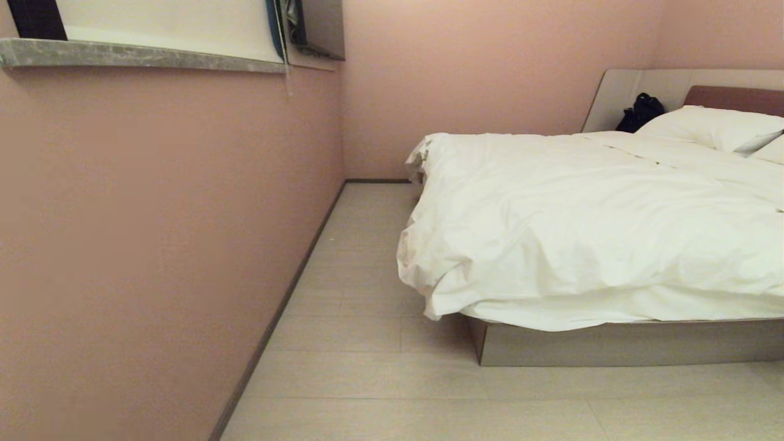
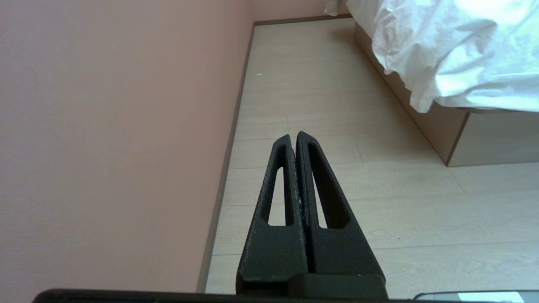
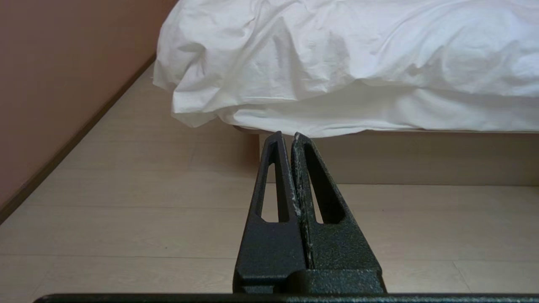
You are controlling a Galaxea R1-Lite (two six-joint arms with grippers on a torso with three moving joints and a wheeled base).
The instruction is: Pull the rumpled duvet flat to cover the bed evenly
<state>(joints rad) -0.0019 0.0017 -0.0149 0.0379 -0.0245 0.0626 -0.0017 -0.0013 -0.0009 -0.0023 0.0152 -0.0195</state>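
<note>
Head view: the duvet (image 1: pixel 588 226) is seen bunched over the bed (image 1: pixel 631 343), its corner spilling past the foot. Both the left gripper (image 2: pixel 293 135) and right gripper (image 3: pixel 286 134) are clamped together, empty, well apart from it. If only thin sheet is pinched, the duvet could be left rumpled.

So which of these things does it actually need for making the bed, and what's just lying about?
For the job:
- duvet, rumpled, hanging over the near corner
- bed
- left claw and right claw, both shut and empty, off the bed

Just lying about:
- pillows at the headboard
- dark bag beside them
- window ledge
</note>
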